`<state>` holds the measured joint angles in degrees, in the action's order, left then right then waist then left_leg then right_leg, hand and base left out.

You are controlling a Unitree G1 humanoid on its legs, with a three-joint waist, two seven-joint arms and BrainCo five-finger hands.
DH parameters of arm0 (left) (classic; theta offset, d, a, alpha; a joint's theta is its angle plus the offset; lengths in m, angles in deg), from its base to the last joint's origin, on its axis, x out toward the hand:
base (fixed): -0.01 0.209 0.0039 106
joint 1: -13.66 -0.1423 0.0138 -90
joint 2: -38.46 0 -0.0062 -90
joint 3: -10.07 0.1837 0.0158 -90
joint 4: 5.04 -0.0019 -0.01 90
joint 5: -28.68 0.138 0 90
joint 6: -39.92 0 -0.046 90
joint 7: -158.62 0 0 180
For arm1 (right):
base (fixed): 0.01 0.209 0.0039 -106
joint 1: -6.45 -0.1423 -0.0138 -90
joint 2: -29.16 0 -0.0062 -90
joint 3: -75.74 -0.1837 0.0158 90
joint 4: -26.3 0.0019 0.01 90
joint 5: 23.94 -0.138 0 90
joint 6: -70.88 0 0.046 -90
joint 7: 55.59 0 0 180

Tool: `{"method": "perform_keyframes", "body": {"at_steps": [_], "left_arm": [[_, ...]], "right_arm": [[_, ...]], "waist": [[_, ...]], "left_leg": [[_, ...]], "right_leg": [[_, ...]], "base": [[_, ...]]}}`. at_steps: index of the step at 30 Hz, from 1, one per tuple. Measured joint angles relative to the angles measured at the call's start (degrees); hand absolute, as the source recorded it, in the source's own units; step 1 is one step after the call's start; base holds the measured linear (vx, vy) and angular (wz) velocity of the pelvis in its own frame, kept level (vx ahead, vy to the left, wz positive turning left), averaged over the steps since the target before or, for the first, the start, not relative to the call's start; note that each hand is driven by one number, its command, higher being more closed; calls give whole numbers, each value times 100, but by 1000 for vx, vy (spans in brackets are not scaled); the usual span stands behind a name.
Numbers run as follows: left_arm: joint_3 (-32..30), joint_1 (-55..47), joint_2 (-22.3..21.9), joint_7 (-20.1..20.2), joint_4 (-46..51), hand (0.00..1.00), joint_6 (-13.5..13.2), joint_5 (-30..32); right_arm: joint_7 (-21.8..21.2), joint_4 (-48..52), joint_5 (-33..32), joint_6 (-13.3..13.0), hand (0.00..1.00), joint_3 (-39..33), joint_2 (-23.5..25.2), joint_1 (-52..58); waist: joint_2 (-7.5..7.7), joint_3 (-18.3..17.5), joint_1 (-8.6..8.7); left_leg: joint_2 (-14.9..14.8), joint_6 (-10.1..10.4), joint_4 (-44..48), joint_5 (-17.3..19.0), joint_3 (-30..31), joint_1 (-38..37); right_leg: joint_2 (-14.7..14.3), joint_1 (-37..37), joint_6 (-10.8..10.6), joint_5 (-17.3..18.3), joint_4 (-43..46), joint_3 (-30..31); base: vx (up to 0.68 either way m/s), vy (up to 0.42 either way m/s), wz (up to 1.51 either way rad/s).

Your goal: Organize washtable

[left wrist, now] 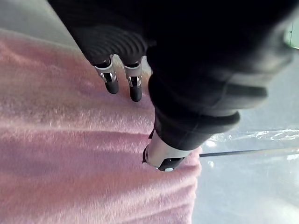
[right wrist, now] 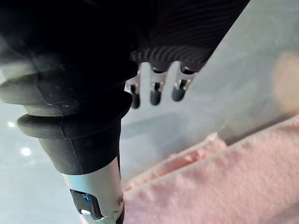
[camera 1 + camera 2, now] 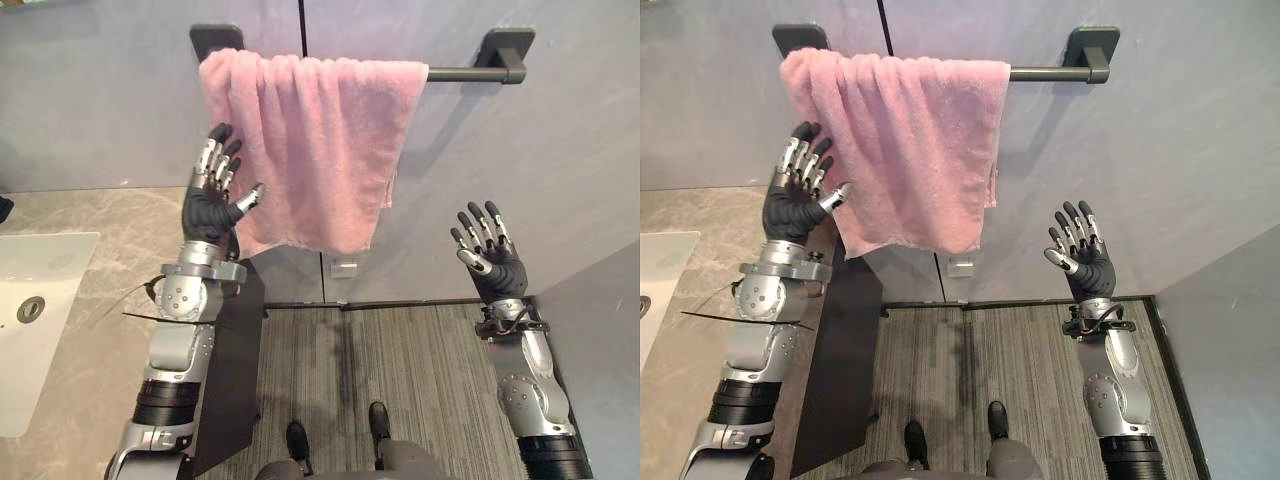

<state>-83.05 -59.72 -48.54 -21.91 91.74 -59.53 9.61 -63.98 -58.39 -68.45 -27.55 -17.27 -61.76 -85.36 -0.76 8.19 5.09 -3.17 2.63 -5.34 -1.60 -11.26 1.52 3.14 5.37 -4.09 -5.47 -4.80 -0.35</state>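
Both eye views look down from the head toward the wall and share the pink towel [image 3: 310, 150]. The wrist views look along the left hand [image 3: 210, 210] and right hand [image 3: 495, 262] from very close, with the towel beyond each hand.

1. It was a bathroom: a pink towel [image 3: 310, 150] hung over a dark wall-mounted towel bar [image 3: 470, 73].
2. A white sink [image 3: 40, 300] sat sunk in a marble-patterned desk [image 3: 110, 230] beside grey wall panels [image 3: 100, 90].

No words, numbers or signs can be read. The towel [image 3: 310, 150], bar [image 3: 470, 73] and wall [image 3: 100, 100] look plain. A small wall plate [image 3: 345, 268] under the towel is too small to read.
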Motion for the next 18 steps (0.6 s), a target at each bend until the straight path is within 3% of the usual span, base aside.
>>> {"method": "perform_keyframes", "body": {"at_steps": [10,18], "left_arm": [[-464,244,58,-491,-190,0,-41,146],[-551,184,-131,-509,-156,0,-114,278]], "right_arm": [[94,-203,-1,0,0,85,-154,-268],[217,-207,23,-1,0,125,-83,-374]], "waist": [[-46,132,-97],[-57,139,-133]], "left_leg": [[3,-2,0,-2,51,112],[29,-11,0,-11,164,173]], "right_leg": [[7,82,1,0,-4,-73],[39,82,1,0,-25,-175]], "base": [[0,-4,2],[-2,-6,6]]}}
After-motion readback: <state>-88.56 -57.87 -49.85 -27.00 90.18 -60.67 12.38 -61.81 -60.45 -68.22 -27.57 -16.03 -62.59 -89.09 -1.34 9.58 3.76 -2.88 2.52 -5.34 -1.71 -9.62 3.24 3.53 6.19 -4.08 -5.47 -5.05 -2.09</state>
